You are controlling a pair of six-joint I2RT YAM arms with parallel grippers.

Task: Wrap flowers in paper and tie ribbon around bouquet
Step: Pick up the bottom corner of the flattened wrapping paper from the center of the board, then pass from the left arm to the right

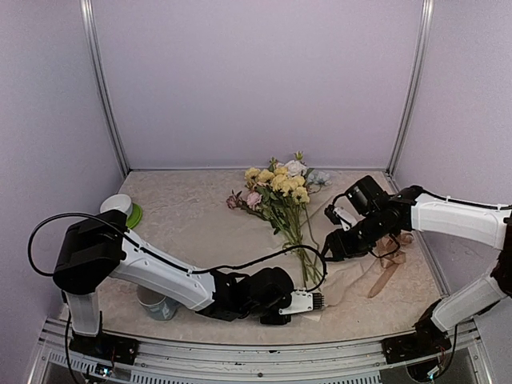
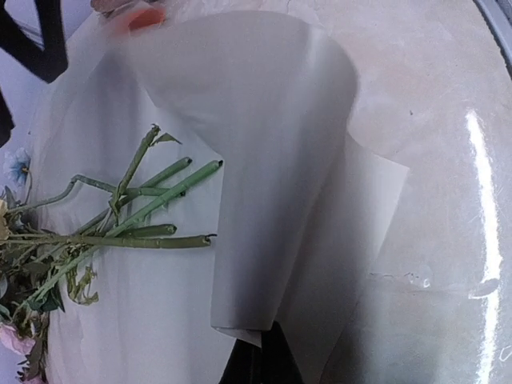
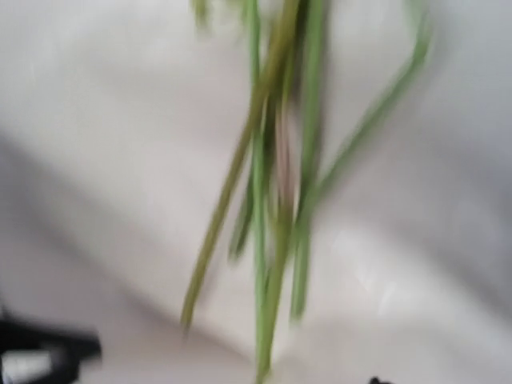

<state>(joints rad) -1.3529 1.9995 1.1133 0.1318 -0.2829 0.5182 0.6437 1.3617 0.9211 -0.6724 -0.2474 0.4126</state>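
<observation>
Wrapping step, and by my reckoning it is at an early stage. My left claw (image 1: 317, 302) is clamped tight on the near edge of the paper (image 2: 264, 160). In the left wrist view that edge stands up off the table (image 1: 184, 220) in a curved flap leaning toward the stems (image 2: 152, 228). The flowers (image 1: 278, 186) lie flat on the sheet, blooms toward the far wall, cut ends toward me, not covered yet.

My right claw (image 1: 333, 244) hangs just right of the stems, low over the paper. Its own camera is a blur of green on white, and those jaws are partly open. The ribbon (image 1: 390, 268) lies in a loose heap by the right edge, untouched, so tying looks well off.

Next, as I judge it: carry this flap across over the stems without letting the thin sheet slip or crease, with the right claw pinning the bunch so it does not roll. The risk is dragging the whole sheet, flowers and all.

Writing? 0 brands, 0 labels, nothing I can read anywhere.
</observation>
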